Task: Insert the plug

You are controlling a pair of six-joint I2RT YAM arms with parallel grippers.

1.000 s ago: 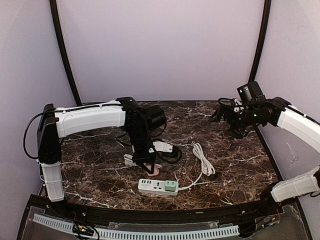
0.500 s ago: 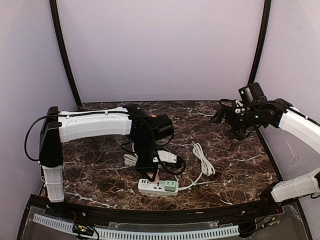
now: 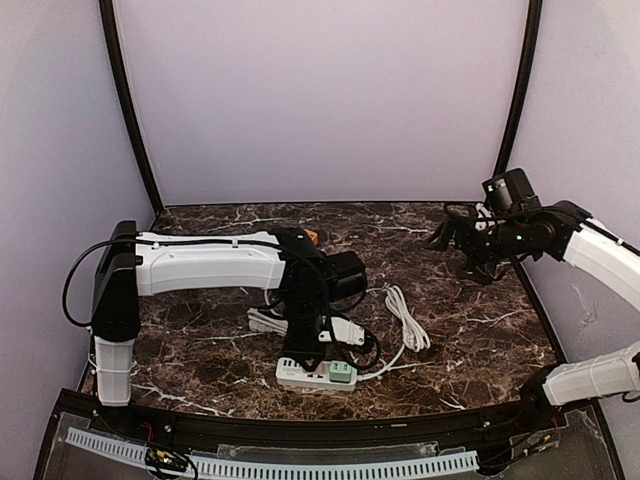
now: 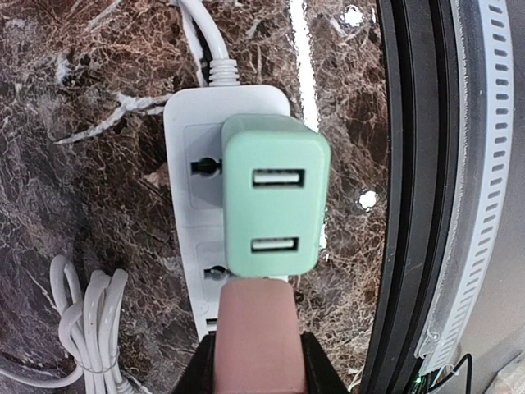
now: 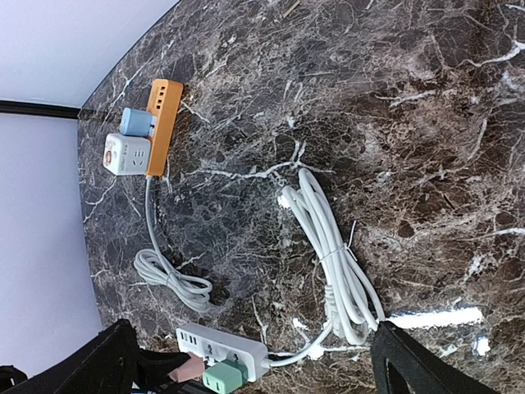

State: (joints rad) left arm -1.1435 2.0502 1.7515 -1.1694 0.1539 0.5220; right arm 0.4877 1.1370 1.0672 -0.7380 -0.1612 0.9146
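The pink plug [image 4: 256, 328] is gripped by the left end effector [image 4: 257, 371] at lower centre, over the power strip [image 4: 190, 123], just below the green adapter [image 4: 275, 205].

Left arm [image 3: 210, 265] stretched low, wrist pitched down, left gripper [image 3: 305, 358] pinched tight. Right arm [image 3: 600, 250] raised far back, right gripper [image 3: 447, 236] spread wide.

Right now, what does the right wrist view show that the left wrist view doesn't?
Only the right wrist: an orange power strip carrying a blue adapter and a white adapter. Only the left wrist: the two USB ports on the green adapter. Both: the white power strip, the green adapter and the pink plug beside it.
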